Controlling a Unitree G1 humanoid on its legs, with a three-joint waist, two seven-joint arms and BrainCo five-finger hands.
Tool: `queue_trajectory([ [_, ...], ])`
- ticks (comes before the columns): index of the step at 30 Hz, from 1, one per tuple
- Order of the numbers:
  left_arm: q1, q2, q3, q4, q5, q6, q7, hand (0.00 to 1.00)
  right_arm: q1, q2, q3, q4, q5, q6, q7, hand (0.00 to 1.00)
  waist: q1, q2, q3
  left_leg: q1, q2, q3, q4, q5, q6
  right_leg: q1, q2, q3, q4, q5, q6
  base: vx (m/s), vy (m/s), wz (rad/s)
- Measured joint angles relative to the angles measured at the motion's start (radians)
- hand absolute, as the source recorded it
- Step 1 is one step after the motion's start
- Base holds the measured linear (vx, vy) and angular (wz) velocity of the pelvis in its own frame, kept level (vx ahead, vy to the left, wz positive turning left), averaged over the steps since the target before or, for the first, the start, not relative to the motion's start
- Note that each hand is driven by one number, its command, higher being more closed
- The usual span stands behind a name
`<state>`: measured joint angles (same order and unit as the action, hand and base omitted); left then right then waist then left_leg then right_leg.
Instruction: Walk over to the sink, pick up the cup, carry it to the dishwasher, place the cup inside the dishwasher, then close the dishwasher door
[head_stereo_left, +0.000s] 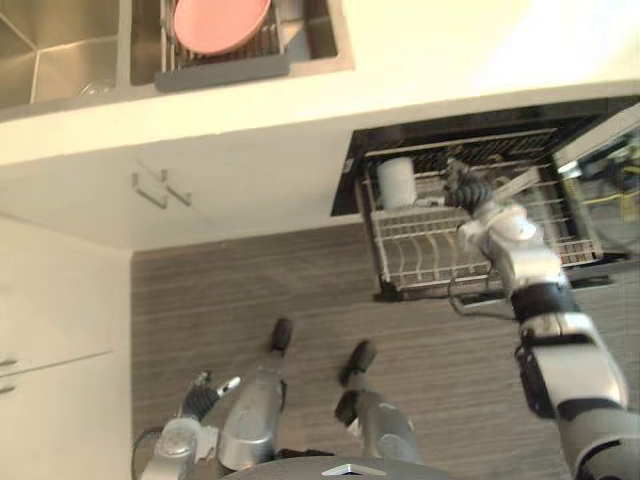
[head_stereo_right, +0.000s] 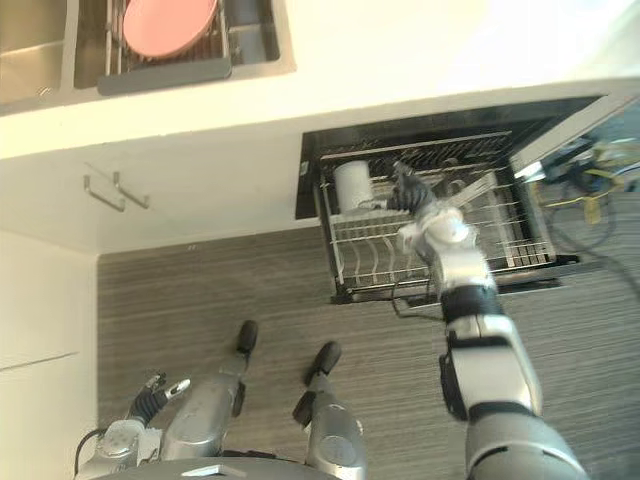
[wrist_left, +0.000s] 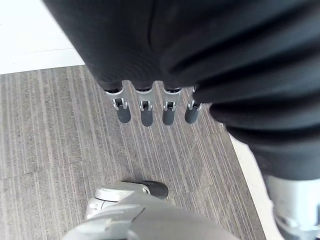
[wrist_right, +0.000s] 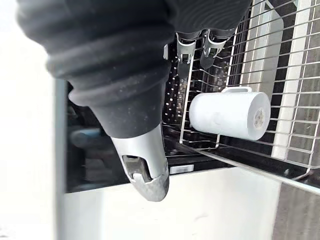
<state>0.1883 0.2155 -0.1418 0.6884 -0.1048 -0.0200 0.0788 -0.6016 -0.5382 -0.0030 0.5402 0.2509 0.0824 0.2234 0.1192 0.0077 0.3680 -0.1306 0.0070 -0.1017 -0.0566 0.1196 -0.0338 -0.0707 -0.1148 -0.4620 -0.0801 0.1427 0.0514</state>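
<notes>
The right hand is held over the pulled-out rack of the dishwasher, fingers relaxed and empty. The white cup is laid on its side in the rack, just beside them. The left hand is hung low, fingers straight.

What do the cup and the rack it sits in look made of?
Cup: plain white, opaque and smooth, with a dull sheen and a moulded handle. It looks like ceramic or plastic, but I cannot tell which. Rack: thin, pale metal wire crossed in a grid, glinting along the rods.
</notes>
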Motion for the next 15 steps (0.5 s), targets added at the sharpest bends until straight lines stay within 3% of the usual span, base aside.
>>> queue_trajectory([
  [4, 0.061, -0.024, 0.038, 0.011, 0.012, 0.001, 0.019, 0.00, 0.281, 0.186, -0.062, -0.333, 0.068, -0.024, -0.005, 0.00, -0.031, -0.013, -0.091, 0.060, 0.001, 0.049, 0.003, -0.035, 0.007, 0.037, -0.001, 0.050, 0.000, -0.012, 0.010, 0.08, -0.002, -0.35],
  [6, 0.093, -0.052, 0.075, 0.031, 0.011, -0.001, 0.051, 0.00, 0.447, 0.295, -0.060, -0.492, 0.097, -0.069, 0.017, 0.00, -0.041, -0.010, -0.139, 0.084, 0.004, 0.074, 0.004, -0.056, 0.002, 0.052, 0.000, 0.073, 0.000, -0.025, 0.017, 0.05, 0.004, -0.35],
  [9, 0.121, -0.078, 0.114, 0.041, 0.009, -0.007, 0.096, 0.00, 0.566, 0.387, -0.038, -0.615, 0.138, -0.135, 0.087, 0.00, -0.054, -0.008, -0.162, 0.101, 0.006, 0.078, 0.026, -0.087, 0.009, 0.078, 0.002, 0.087, 0.000, -0.037, 0.009, 0.00, 0.005, -0.14],
  [15, 0.201, -0.110, 0.148, 0.050, -0.012, -0.060, 0.135, 0.00, 0.613, 0.418, 0.037, -0.691, 0.186, -0.176, 0.168, 0.00, -0.047, 0.000, -0.179, 0.060, -0.005, 0.044, 0.090, -0.108, 0.003, 0.093, -0.005, 0.045, 0.000, -0.041, 0.012, 0.01, 0.019, 0.23],
])
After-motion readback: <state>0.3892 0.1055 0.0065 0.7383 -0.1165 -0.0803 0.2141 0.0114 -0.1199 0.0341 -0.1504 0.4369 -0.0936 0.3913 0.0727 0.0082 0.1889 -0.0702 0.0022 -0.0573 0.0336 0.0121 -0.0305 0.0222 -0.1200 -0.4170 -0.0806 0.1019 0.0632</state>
